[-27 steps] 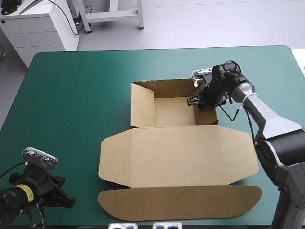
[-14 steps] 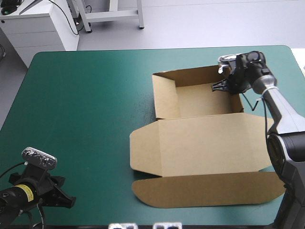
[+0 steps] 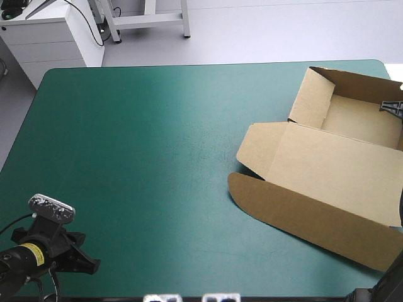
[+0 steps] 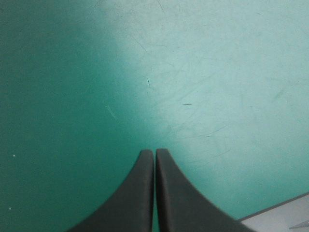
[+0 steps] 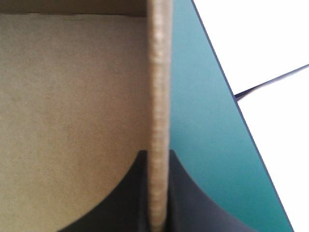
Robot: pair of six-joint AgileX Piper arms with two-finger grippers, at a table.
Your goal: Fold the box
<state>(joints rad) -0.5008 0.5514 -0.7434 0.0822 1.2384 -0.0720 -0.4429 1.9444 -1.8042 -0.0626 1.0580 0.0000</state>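
The brown box (image 3: pixel 327 157), an open tray with lid flat, sits at the worktop's (image 3: pixel 145 145) far right corner. The right hand (image 5: pixel 157 157) pinches its side wall (image 5: pixel 159 72), probably to steer it by that grip. The left hand (image 4: pixel 155 153), closed and empty, hovers over the worktop's near left corner.

One box (image 3: pixel 327 170); one table (image 3: pixel 126 157); two pairs of jaws.

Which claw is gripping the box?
The right claw, shut on a raised wall of the box; the left claw is shut empty over the teal-green cover.
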